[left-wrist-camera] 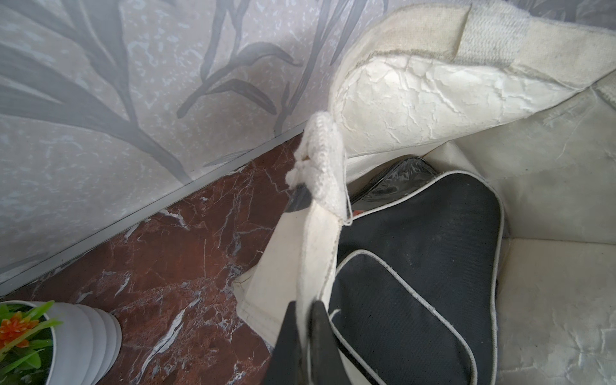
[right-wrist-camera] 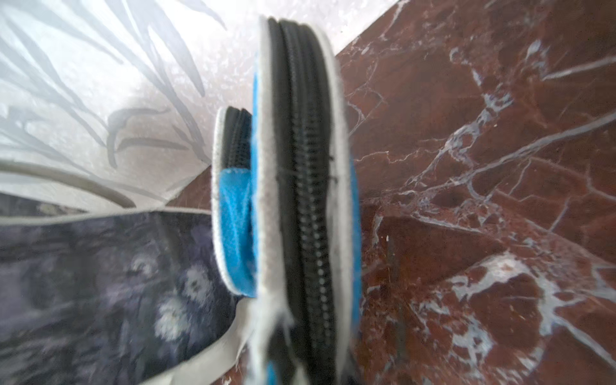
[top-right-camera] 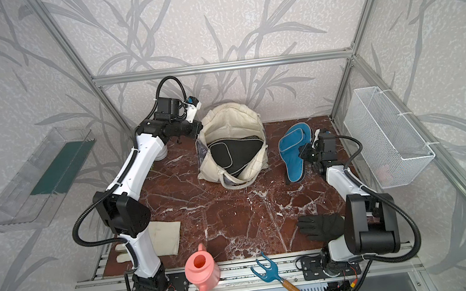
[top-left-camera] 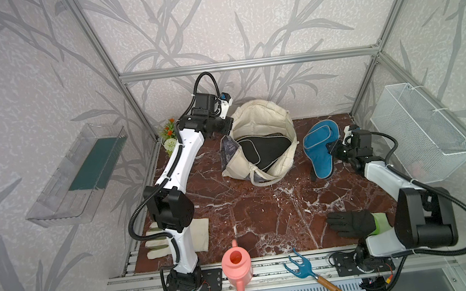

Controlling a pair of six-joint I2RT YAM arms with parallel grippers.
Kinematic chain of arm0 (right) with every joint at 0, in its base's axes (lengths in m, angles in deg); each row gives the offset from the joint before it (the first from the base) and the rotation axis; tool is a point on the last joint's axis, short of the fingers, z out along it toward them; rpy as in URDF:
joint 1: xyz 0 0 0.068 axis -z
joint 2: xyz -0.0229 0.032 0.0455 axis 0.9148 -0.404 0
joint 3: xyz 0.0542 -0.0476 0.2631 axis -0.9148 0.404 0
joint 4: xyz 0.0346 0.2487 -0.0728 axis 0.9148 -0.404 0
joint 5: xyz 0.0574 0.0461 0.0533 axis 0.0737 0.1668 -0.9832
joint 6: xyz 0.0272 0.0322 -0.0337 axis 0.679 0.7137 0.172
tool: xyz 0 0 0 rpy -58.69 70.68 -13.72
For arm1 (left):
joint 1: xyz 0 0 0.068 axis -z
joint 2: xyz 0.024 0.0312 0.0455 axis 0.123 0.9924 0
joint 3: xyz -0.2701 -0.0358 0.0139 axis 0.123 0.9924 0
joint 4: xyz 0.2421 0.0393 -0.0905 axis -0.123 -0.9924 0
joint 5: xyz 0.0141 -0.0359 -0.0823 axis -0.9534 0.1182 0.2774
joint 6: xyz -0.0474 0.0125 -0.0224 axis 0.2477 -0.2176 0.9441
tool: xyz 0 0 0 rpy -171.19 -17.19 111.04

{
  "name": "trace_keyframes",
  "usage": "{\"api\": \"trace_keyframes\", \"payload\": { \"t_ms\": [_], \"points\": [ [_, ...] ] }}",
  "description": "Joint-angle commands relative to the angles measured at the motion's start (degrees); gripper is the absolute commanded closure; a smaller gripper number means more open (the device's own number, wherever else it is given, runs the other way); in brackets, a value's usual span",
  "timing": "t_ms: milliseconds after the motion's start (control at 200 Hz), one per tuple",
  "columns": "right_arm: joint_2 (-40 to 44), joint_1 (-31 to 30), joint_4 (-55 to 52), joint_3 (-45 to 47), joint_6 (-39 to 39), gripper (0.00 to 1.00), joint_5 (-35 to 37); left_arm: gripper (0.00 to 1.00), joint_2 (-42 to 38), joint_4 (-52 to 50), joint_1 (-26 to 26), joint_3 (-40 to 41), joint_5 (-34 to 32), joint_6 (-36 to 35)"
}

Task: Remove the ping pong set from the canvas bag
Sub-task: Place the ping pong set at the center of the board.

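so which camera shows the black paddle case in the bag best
Left wrist view: the black case is close, its pale piping sharp, though an edge of the canvas bag covers part. Both top views show the case small, inside the open bag. The right wrist view shows the blue case instead.

Red-brown marble tabletop [top-left-camera: 263,208]: canvas bag [top-left-camera: 255,119] slumped at the back, small potted plant [top-left-camera: 168,134] far left corner, cream glove [top-left-camera: 198,233] front left, black glove [top-left-camera: 351,223] front right. Blue paddle case [top-left-camera: 315,145] maybe touches down by its handle end, hard to tell.
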Motion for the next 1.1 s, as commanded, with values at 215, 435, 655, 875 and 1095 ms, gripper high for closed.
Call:
{"api": "trace_keyframes", "payload": {
  "t_ms": [215, 435, 655, 875, 1095],
  "points": [
    [-16.8, 5.6, 34.6, 5.0, 19.8, 1.0, -10.9, 1.0, -3.5, -0.5, 0.7, 2.5, 1.0, -1.6],
    [-25.0, 8.9, 27.4, -1.5, 20.4, 1.0, -13.4, 1.0, -1.9, -1.4, 0.7, 1.0, 1.1, -2.2],
    [-29.2, 11.9, 19.0, -8.7, 17.6, 1.0, -15.4, 1.0, -0.2, -2.2, 0.7, -1.1, 1.4, -2.5],
    [-34.3, 13.2, 14.1, -15.5, 15.2, 1.0, -16.1, 1.0, 1.1, -3.2, 0.7, -2.4, 1.9, -2.9],
    [-37.0, 13.7, 12.5, -18.9, 14.3, 1.0, -16.7, 1.0, 1.5, -4.2, 0.7, -3.8, 1.4, -3.3]
  ]
}}
